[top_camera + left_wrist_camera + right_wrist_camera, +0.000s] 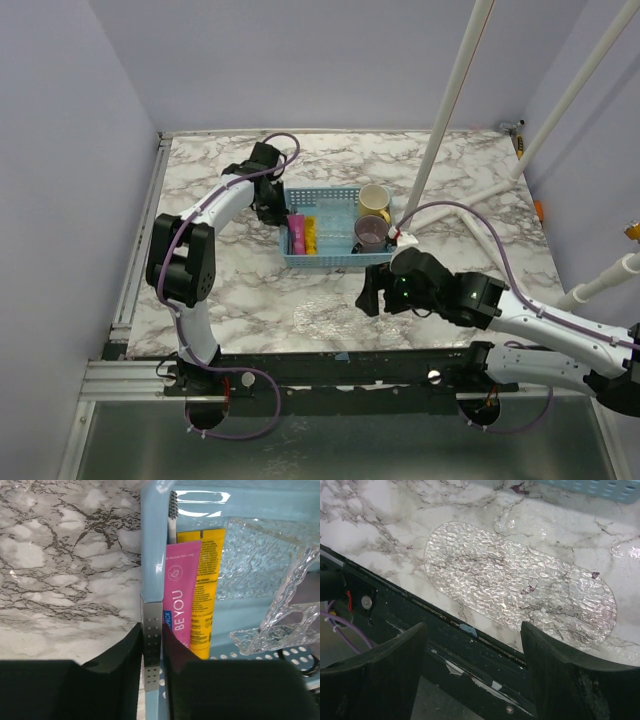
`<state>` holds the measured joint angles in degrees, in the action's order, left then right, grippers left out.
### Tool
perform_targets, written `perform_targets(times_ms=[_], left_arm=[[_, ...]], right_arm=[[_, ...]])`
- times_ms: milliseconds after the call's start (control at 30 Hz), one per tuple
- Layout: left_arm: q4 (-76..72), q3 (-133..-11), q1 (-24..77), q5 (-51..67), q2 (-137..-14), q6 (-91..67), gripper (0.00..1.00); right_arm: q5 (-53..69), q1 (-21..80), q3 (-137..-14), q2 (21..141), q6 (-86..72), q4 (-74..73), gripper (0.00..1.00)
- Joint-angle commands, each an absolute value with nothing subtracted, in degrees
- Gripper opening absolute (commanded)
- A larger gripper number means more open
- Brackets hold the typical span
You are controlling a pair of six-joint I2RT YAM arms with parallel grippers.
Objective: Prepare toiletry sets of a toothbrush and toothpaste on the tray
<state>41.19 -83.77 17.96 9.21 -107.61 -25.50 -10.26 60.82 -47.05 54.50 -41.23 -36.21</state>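
Pink tube (180, 595), yellow tube (207, 580), purple mug (370, 234), cream mug (375, 197) | in basket (152, 540)

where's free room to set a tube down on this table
Free: the clear textured oval tray by the near edge is empty, and the marble tabletop lies bare behind the light blue perforated plastic basket. Crowded: inside the basket, and its left wall, clamped by the left hand.
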Motion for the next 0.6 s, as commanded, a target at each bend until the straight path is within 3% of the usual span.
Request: perform_targets(times_ms=[0, 133, 200, 567], left_arm=[[36.8, -84.2, 18.2, 11.5, -106.1, -26.9, 0.29], [38.2, -84.3, 18.2, 9.4, -105.3, -26.7, 0.49], [39.1, -84.7, 18.2, 7.9, -104.7, -26.3, 0.55], [44.8, -84.4, 18.2, 0.4, -93.6, -24.4, 0.65]], right_arm=[[-13.3, 61.2, -50.1, 56.3, -41.7, -36.8, 0.78], [-14.6, 61.2, -52.3, 58.3, -41.2, -37.7, 0.79], [-16.1, 61.2, -53.8, 59.4, -40.6, -38.6, 0.79], [-24.2, 61.0, -62.6, 67.3, -34.1, -42.8, 0.79]])
